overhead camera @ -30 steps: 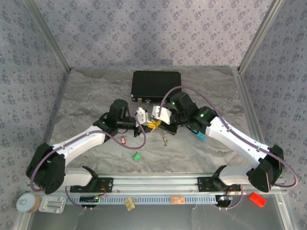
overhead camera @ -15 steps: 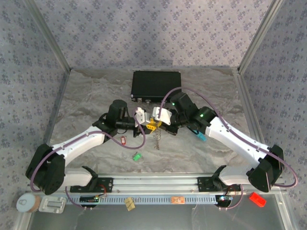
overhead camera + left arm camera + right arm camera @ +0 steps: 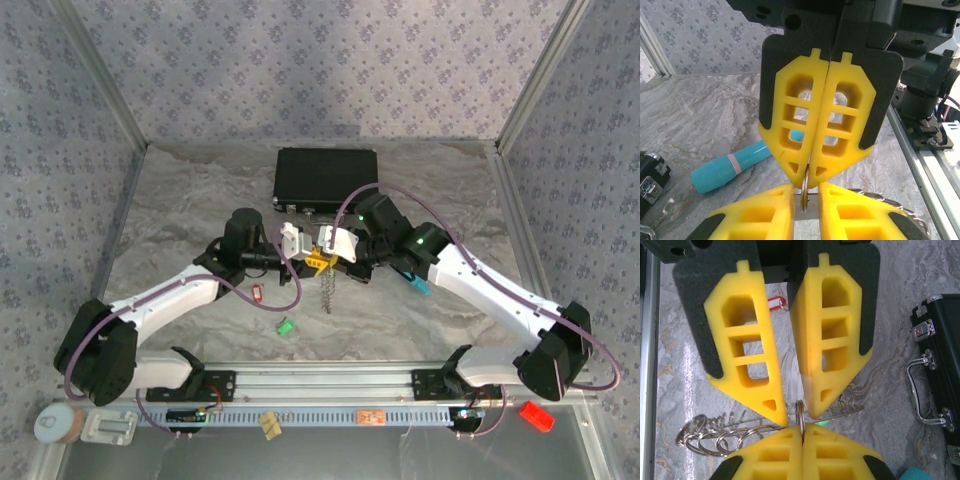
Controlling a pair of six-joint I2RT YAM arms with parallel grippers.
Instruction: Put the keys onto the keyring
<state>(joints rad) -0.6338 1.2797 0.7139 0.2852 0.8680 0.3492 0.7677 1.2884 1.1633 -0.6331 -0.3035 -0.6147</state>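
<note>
On table [image 3: 180, 220]: red key [image 3: 257, 292] 1 | green key [image 3: 285, 326] 1 | held: keyring [image 3: 799, 415] 1

Can see much of the keyring [image 3: 799, 416], pinched between yellow pads [image 3: 772, 456]. Right of the keyring, loses the black case [image 3: 946, 340] past the picture's edge.

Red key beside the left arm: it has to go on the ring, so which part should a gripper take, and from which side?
The red key lies flat on the table, so come straight down from above. Pinch its red plastic head across the two long sides: that looks the bulkiest part, and it leaves the small metal end free for the keyring.
</note>
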